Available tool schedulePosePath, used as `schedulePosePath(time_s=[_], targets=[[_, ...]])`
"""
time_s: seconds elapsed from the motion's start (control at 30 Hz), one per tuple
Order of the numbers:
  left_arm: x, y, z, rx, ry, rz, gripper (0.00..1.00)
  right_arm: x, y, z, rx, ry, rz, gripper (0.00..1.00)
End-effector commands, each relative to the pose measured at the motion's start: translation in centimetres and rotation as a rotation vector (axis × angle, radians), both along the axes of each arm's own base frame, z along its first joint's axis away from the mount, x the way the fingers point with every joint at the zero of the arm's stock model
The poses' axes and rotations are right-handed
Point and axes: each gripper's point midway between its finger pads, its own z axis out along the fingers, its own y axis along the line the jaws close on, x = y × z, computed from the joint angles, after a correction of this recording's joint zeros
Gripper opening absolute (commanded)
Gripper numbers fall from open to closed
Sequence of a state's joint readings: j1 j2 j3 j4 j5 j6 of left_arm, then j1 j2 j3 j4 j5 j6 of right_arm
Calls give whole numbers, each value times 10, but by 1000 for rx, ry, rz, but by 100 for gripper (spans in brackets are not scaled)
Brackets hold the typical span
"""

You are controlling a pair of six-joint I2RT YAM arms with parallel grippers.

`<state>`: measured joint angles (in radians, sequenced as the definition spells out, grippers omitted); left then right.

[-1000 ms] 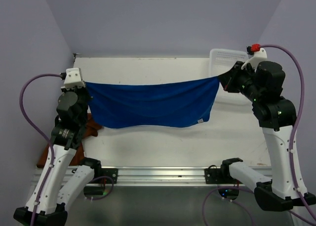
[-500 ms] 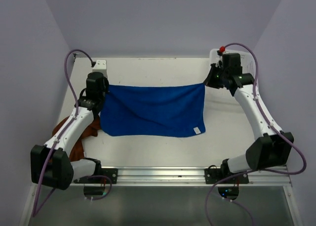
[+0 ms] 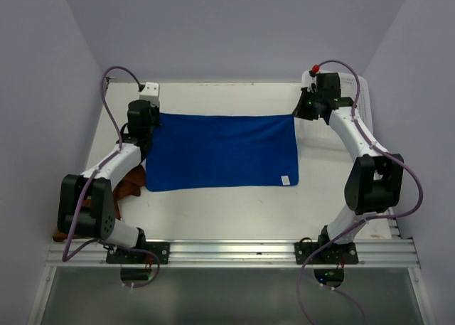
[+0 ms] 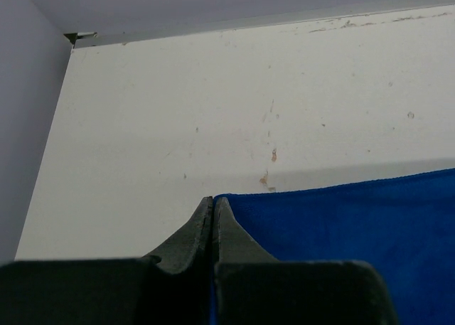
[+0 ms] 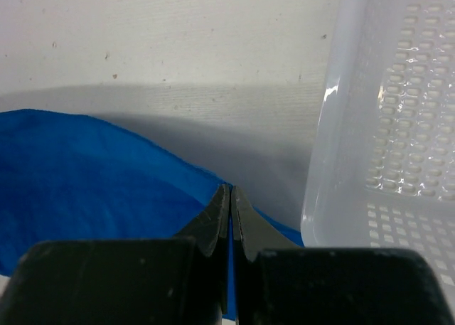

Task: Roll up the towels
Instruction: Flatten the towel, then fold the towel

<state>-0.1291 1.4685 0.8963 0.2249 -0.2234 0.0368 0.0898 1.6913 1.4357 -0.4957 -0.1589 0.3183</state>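
Lowered since before, blue towel [image 3: 220,151] rests only its near part on table [image 3: 213,208]; left gripper [image 4: 213,201] and right gripper [image 5: 229,190] clamp its far corners.

We see the blue towel [image 3: 220,151] as soft, matt cloth with a fine nap; the counter [image 4: 213,112] is matt white, scuffed and speckled; the basket [image 5: 387,126] glossy translucent plastic; the left fingers [image 4: 199,229] matt black.

first towel [image 3: 220,151]: royal blue, plain | second towel [image 3: 130,183]: rust-brown | basket [image 5: 323,147]: white, perforated | table [image 3: 227,211]: white
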Motion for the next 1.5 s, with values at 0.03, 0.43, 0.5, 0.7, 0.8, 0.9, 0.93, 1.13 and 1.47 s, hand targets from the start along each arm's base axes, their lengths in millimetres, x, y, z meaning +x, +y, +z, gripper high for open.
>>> schedulePosePath(time_s=[0.03,0.43,0.5,0.7,0.8,0.9,0.93,1.13,1.47], targets=[[12,-3,17,4,-124,-76,0,17,1,20,6,-90,49,0],[-4,-8,-1,20,-73,-132,0,-4,6,14,21,-69,90,0],[-8,-7,-5,17,-67,-128,0,-7,5,14,23,-68,89,0],[-19,2,-8,-8,-56,-63,0,-19,1,13,9,-61,77,0],[-25,14,-7,-26,-54,-7,0,-26,0,13,8,-57,67,0],[-31,21,-9,-35,-43,19,0,-33,-1,10,9,-46,61,0],[-32,22,-9,-35,-44,25,0,-33,-2,10,9,-48,57,0],[-43,25,-18,-40,-12,38,0,-45,-6,2,-4,-19,46,0],[-57,32,-23,-63,11,97,0,-60,-19,-3,-11,0,-4,0]])
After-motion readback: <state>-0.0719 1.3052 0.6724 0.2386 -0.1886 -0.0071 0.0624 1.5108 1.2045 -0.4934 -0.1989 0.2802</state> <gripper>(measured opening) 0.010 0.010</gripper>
